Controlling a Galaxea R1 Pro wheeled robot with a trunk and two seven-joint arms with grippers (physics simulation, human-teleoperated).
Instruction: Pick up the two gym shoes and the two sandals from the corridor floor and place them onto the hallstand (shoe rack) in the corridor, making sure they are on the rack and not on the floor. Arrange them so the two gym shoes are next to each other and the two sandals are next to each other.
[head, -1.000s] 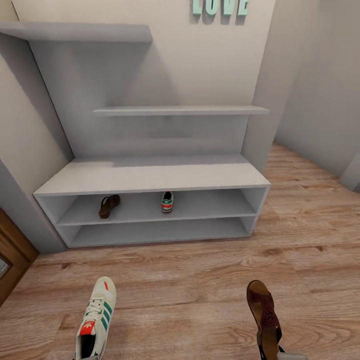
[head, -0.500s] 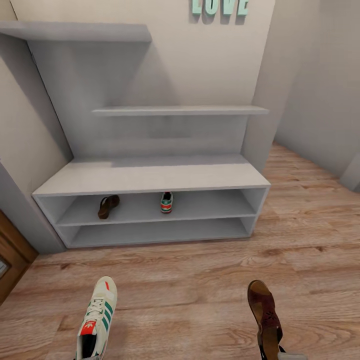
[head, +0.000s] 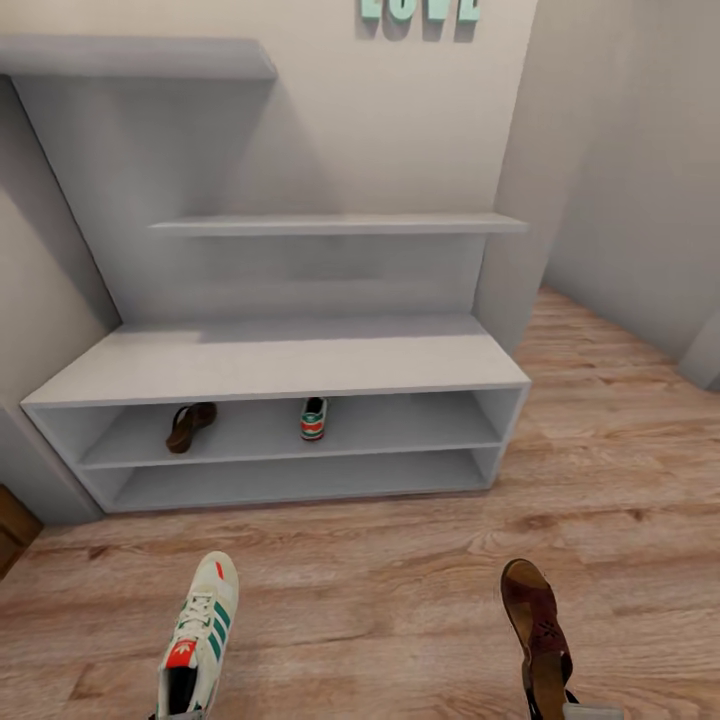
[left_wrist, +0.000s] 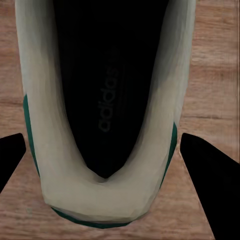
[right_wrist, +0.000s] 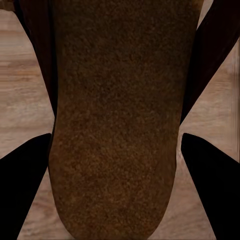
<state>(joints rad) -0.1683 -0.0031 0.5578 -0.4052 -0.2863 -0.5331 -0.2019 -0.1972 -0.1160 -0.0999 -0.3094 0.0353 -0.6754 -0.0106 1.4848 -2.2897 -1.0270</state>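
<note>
Two shoes sat on hallstand (head: 270, 365) upper shelf: sandal (head: 190, 425) toward left end, sneaker (head: 313, 418) near middle, apart. Second sneaker (head: 195, 650) hung over floor (head: 400, 590) in left gripper (left_wrist: 107, 150), fingers straddling heel. Second sandal (head: 535, 635) in right gripper (right_wrist: 117, 150), fingers flanking sole.

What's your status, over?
Left gripper holds gym shoe; right gripper holds sandal. Second shoe, second sandal apart on hallstand shelf. No obstacle seen ahead.

Left gripper (left_wrist: 107, 150): fingers spread either side of a sneaker (left_wrist: 107, 100) heel. Right gripper (right_wrist: 117, 150): fingers flanking a sandal (right_wrist: 115, 125) heel.
</note>
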